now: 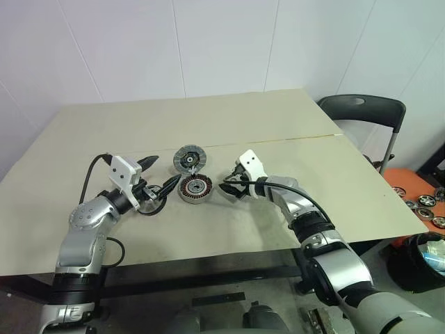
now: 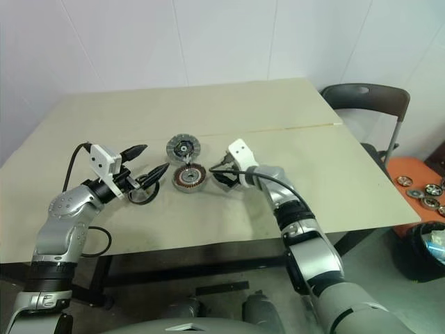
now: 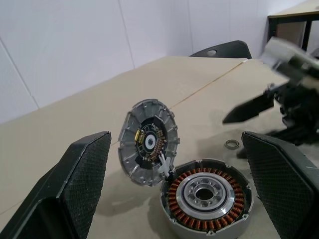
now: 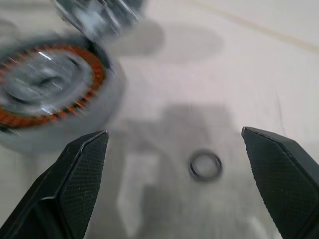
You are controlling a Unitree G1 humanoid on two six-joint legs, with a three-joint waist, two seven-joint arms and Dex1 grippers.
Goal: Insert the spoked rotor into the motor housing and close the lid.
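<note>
Between your two released tools, left tool [image 1: 158, 179] and right tool [image 1: 231, 188], the motor housing [image 1: 195, 188] sits on the surface [image 1: 278, 125]; the lid [image 1: 189, 159] leans tilted against it. Your next move likely calls for picking up the small metal ring.

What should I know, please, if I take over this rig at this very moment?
Left end effector: open, empty, beside the motor housing.
Right end effector: open, empty, pointing at a small metal ring on the table.
Lid: tilted, leaning on the housing's far rim, ribbed face toward the robot.
Done: nothing seated; the housing is open, windings bare, no rotor inside.
Left: insert the spoked rotor, close the lid.
</note>
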